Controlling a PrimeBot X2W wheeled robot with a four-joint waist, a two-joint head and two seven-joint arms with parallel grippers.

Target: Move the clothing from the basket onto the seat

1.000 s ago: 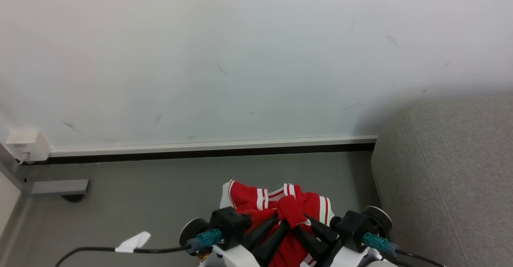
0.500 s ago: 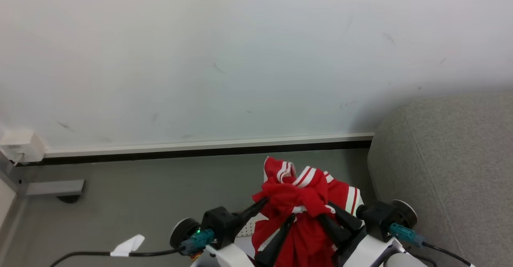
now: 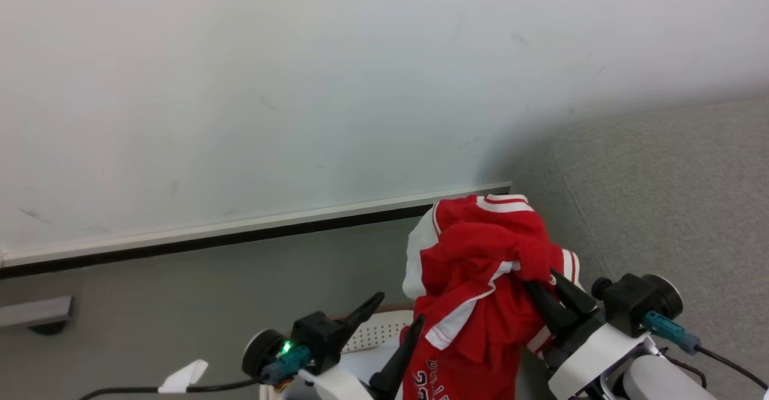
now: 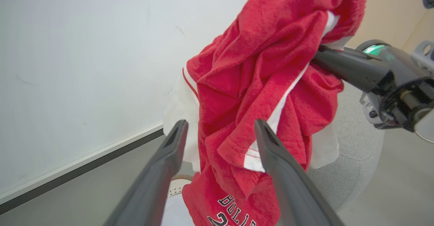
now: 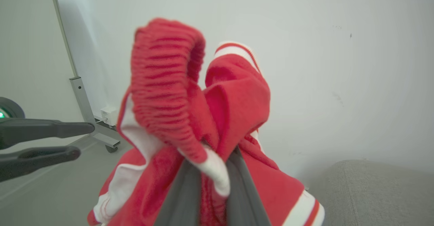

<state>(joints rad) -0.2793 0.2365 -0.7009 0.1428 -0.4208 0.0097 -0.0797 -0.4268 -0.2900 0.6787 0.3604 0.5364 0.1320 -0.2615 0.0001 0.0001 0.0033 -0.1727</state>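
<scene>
The right claw [image 3: 544, 280] is clamped on the red clothing [image 3: 480, 256], which hangs above the basket [image 3: 378, 331], beside the seat [image 3: 661, 196]. The left claw [image 3: 398, 308] is apart, holding nothing. It would be best to swing the clothing well over the seat before letting go. The left wrist view shows black letters [image 4: 234, 212]; the right wrist view shows the pinched waistband [image 5: 162, 83].

Basket [image 3: 381, 331] mostly hidden behind clothing [image 3: 480, 268]; lettering [image 3: 429, 381] cut by bottom edge; right gripper [image 3: 542, 280] fingertips buried in clothing.
</scene>
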